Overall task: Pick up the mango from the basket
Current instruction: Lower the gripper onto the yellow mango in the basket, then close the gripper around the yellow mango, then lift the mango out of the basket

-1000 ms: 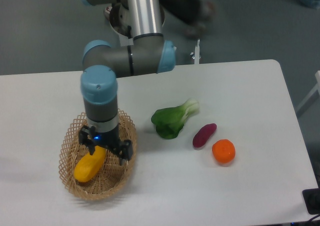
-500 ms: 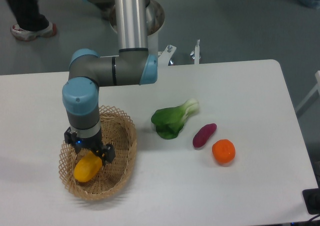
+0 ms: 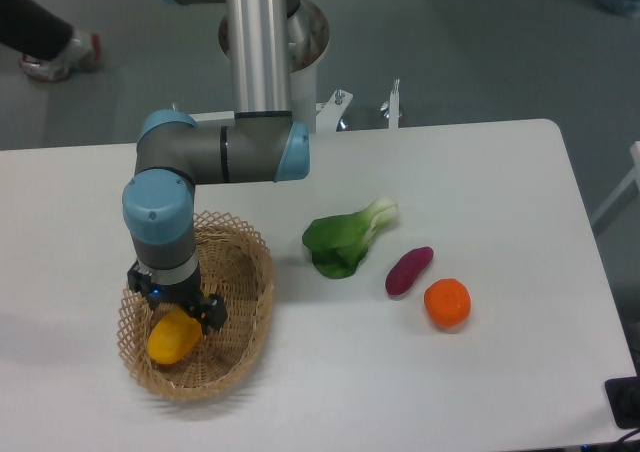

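Claw (image 3: 183,312) has slid toward the bench's left edge and now straddles the mango (image 3: 172,336) in the basket (image 3: 250,272), looks ready to squeeze; can't tell its opening.

Over the last second the arm has swung toward the camera's left, carrying the gripper (image 3: 178,312) from the middle of the basket (image 3: 245,272) to its left part. The gripper now sits lower over the mango (image 3: 171,338), covering the fruit's upper end, so less of the mango shows below the gripper than before; most of that travel came in the first half second, with only a slight shift since. Behind the gripper, a person's shoe (image 3: 55,57) has come into view.
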